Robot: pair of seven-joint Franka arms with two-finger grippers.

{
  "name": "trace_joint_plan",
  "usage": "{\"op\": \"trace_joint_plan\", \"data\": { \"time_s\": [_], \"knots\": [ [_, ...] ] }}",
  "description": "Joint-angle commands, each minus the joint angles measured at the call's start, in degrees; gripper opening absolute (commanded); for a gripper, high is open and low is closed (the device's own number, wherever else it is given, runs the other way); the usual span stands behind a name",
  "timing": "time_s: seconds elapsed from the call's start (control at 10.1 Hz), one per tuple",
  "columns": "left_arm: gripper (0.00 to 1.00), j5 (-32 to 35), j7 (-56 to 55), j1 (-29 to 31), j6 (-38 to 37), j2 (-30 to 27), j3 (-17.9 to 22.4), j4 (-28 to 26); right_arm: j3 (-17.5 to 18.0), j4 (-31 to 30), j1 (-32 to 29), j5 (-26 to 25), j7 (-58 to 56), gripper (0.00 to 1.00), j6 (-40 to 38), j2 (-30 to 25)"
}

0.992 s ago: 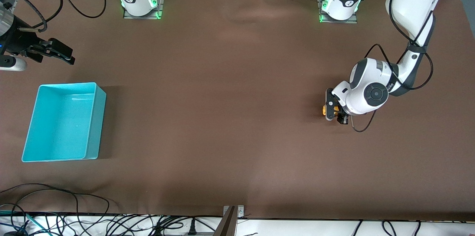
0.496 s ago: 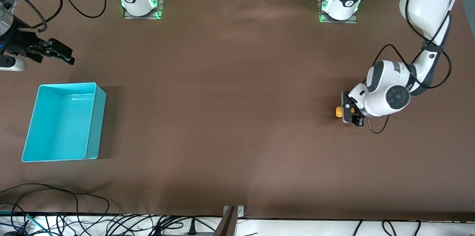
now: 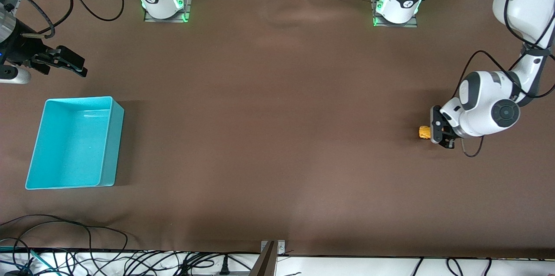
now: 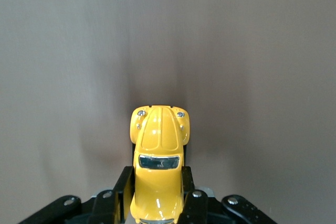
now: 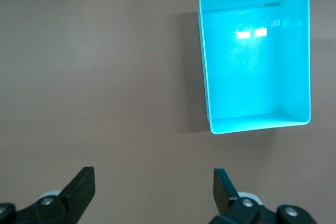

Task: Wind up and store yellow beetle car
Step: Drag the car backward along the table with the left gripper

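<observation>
Small glossy yellow beetle car (image 4: 158, 170) clamped in left gripper (image 3: 439, 132), at table level, left arm's end; long axis points away from wrist. Open-top turquoise plastic bin (image 3: 110, 146) well apart, beside waiting right gripper (image 3: 65, 64), jaws wide.

Front view high above the bench (image 3: 277, 137), facing both bases; left wrist close down on the yellow beetle car (image 4: 159, 166); right wrist higher, looking down on the turquoise bin (image 5: 255, 59), shared with front.
</observation>
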Motion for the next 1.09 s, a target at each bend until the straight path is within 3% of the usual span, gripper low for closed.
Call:
{"op": "trace_joint_plan", "data": {
  "time_s": [0.0,0.69,0.79,0.89,0.99],
  "knots": [
    [0.06,3.3,3.2,4.1,0.1,2.5,-0.2,1.3,0.1,-1.7,-0.1,-0.5,0.5,1.0,1.3,-1.3],
    [0.05,5.6,4.6,8.9,0.0,3.1,-0.2,2.3,0.2,-1.7,-0.1,-0.5,0.3,1.0,1.5,-1.3],
    [0.34,5.5,4.2,9.1,0.1,3.0,-0.2,2.4,0.2,-1.7,0.0,-0.5,0.3,1.0,1.5,-1.2],
    [0.99,5.1,4.6,9.1,-0.4,2.6,-0.3,2.9,0.2,-1.7,-0.1,-0.5,0.3,1.0,1.5,-1.1],
    [1.0,4.8,4.5,8.8,-3.1,1.9,-0.9,4.6,0.2,-1.7,-0.1,-0.5,0.3,1.0,1.5,-1.1]
  ]
}}
